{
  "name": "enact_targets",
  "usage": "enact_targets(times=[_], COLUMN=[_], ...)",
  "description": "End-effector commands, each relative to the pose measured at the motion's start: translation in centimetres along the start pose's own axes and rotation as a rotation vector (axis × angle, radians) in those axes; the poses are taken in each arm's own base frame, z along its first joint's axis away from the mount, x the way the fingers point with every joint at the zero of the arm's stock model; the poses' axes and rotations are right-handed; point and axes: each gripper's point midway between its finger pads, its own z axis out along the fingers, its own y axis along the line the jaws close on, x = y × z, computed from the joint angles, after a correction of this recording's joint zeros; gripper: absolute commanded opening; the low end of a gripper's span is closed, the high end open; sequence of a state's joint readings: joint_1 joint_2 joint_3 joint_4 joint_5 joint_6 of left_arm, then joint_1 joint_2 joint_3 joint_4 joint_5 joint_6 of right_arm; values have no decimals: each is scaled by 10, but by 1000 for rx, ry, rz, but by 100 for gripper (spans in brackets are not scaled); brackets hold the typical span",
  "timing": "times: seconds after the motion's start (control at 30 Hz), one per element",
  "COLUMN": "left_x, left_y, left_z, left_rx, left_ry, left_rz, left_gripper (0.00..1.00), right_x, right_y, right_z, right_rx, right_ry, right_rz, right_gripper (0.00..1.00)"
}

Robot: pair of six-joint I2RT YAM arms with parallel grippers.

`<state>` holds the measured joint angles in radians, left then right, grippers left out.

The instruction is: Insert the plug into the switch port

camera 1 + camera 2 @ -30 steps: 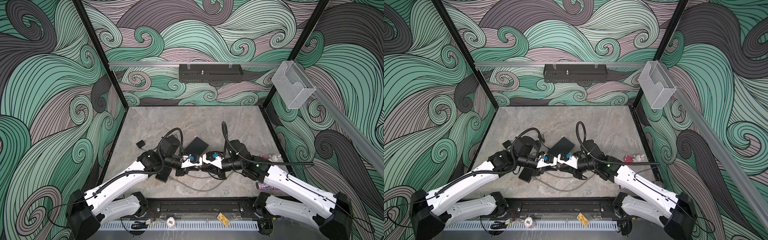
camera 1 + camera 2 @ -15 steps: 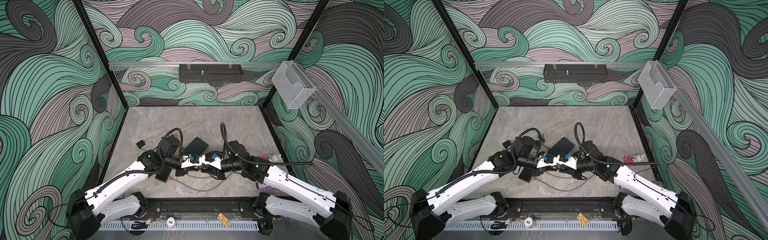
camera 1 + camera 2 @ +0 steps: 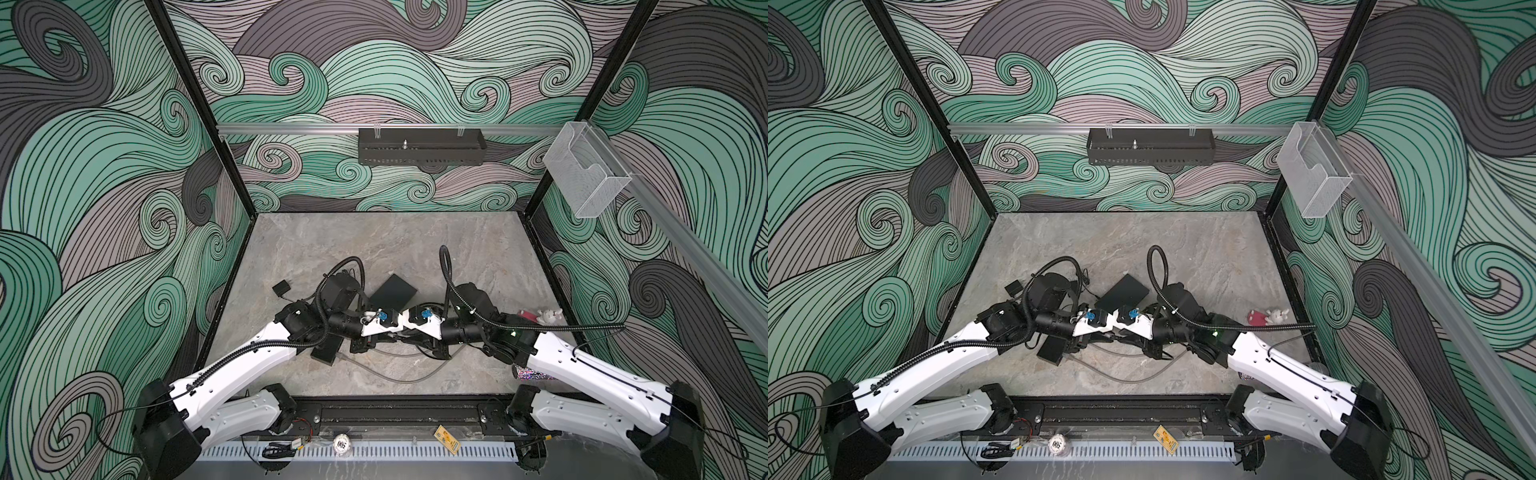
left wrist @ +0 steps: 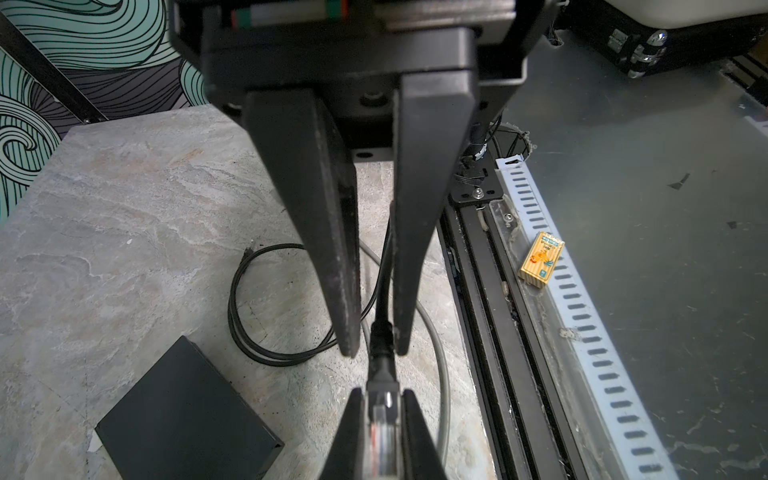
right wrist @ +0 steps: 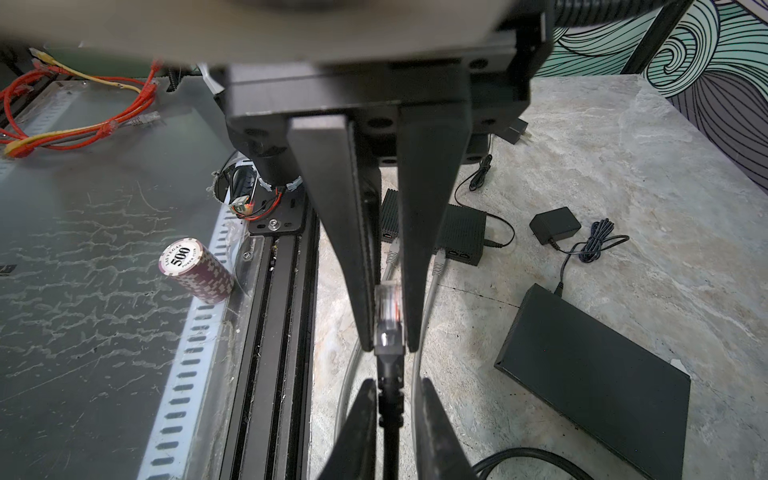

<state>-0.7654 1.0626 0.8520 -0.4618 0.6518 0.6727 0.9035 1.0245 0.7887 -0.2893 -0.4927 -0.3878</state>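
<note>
1. Soft, even light from overhead fills the cell. Both top views are bright and sharp, with faint shadows on the tabletop (image 3: 374, 249) beneath the arms.
2. Near each wrist lens, the bases of the left gripper (image 4: 374, 353) and right gripper (image 5: 390, 348) blur.
3. The plug (image 4: 382, 415) looks soft and the cable (image 4: 380, 291) dark.
4. The floor (image 4: 665, 145) outside sits dim, with dull glare.

- table (image 3: 374, 249): grey stone-look slab, veined, matt.
- plug (image 5: 388, 305): clear glossy plastic.
- cable (image 4: 383, 286): black rubbery sheath, matt.
- left gripper (image 4: 375, 353) fingers (image 4: 328, 232): matt black plastic, scuffed edges.
- flat black box (image 5: 590, 382): smooth satin casing.
- wall bin (image 3: 582, 174): silvery-white wire mesh.
- rail (image 3: 291, 129): brushed metal.
</note>
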Motion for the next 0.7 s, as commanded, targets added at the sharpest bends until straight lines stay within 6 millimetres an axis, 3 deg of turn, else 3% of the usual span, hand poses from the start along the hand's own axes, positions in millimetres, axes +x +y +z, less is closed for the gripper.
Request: enact_targets(times=[0.0,0.13,0.37,0.67], left_x=[-13,-12,-12,-13], left_y=[1,2,2,0], left_z=[-5,-6,-6,-5], left_rx=[-14,-20,-20,-10], left_ry=[-44,-34,-33,-44], left_rz=[38,38,37,36], left_gripper=[3,2,2,2], right_x=[16,13,15,1], right_y=[5,6,8,-1], right_z=[5,1,-3,-4], right_rx=[-5,14,29,63], right_ry=[37,-13,-32,-68], right_rz=[24,30,35,12], right_gripper=[19,27,25,25])
